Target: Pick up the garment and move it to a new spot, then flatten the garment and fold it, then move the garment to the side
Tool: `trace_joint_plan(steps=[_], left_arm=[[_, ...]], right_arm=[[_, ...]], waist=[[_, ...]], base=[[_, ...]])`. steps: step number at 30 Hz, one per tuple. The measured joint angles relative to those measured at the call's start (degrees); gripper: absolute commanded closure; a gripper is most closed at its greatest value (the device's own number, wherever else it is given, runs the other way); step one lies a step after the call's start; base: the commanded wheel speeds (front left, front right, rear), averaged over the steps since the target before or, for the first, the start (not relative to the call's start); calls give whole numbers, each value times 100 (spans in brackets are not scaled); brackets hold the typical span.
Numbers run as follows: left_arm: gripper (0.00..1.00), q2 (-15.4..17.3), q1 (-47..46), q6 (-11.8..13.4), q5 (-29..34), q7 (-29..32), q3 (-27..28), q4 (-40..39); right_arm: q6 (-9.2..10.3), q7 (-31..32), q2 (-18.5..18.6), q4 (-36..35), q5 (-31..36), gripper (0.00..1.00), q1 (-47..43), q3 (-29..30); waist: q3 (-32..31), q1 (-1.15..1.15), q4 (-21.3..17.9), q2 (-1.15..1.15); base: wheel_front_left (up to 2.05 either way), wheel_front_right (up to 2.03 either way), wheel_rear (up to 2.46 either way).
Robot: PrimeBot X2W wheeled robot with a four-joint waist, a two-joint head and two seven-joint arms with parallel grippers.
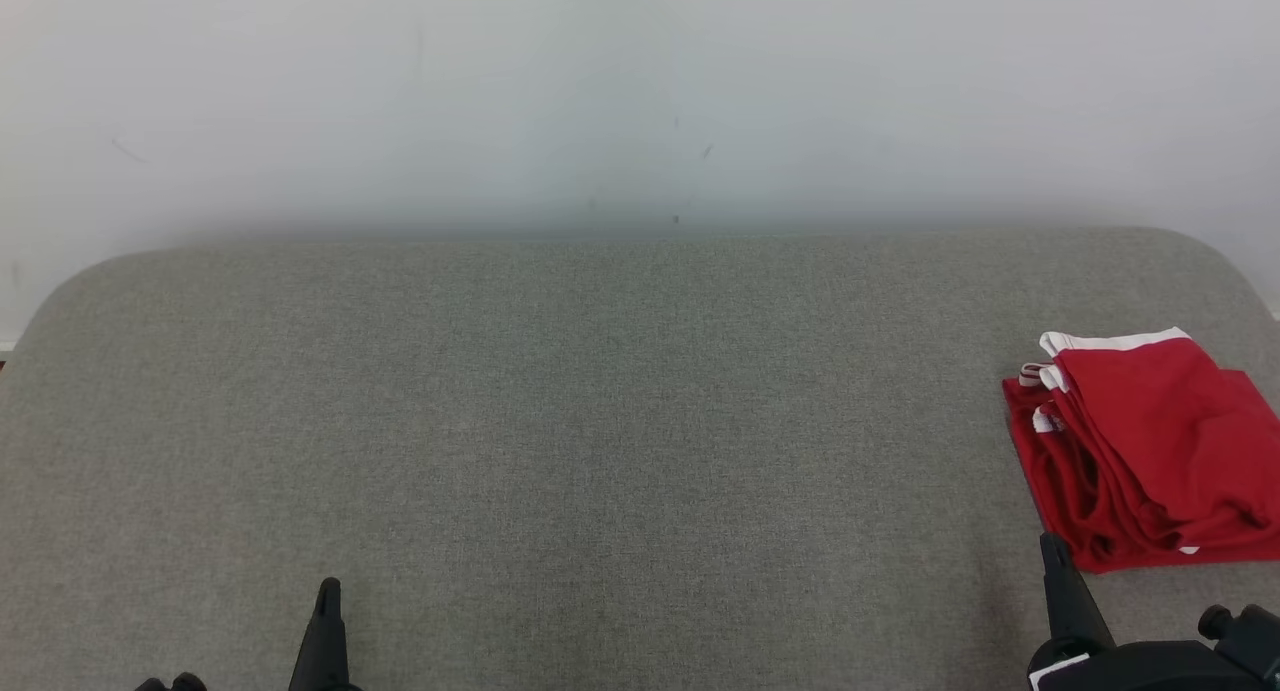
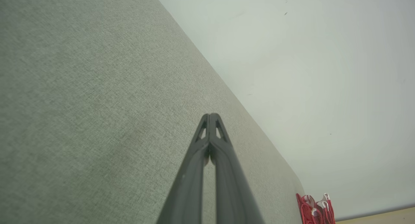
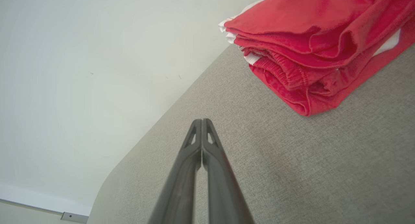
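Observation:
The garment (image 1: 1150, 451) is red with white trim, folded into a compact stack at the right side of the grey fabric surface (image 1: 600, 421). In the right wrist view the garment (image 3: 317, 45) lies just ahead and to the right of my right gripper (image 3: 201, 121), which is shut and empty. My right gripper (image 1: 1050, 543) sits at the lower right, its tip close to the stack's near edge. At the lower left my left gripper (image 1: 328, 586) is shut on nothing. In the left wrist view that gripper (image 2: 210, 115) hovers over bare fabric, with the garment (image 2: 313, 209) far off.
A pale wall (image 1: 640, 91) runs behind the surface. The surface has rounded far corners (image 1: 1200, 246), and the garment lies near its right edge.

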State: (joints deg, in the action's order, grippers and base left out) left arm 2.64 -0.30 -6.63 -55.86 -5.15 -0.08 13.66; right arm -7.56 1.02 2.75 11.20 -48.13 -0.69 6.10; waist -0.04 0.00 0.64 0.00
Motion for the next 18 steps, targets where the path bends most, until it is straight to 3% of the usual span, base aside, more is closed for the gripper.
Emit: trace_joint_plan(steps=[18], left_arm=[[100,1,-158,-43,-959,276,5,20]], right_arm=[[0,157,1,-123,-1214,100,-37,147]], waist=[[6,0,-14,0]], base=[[0,0,0]])
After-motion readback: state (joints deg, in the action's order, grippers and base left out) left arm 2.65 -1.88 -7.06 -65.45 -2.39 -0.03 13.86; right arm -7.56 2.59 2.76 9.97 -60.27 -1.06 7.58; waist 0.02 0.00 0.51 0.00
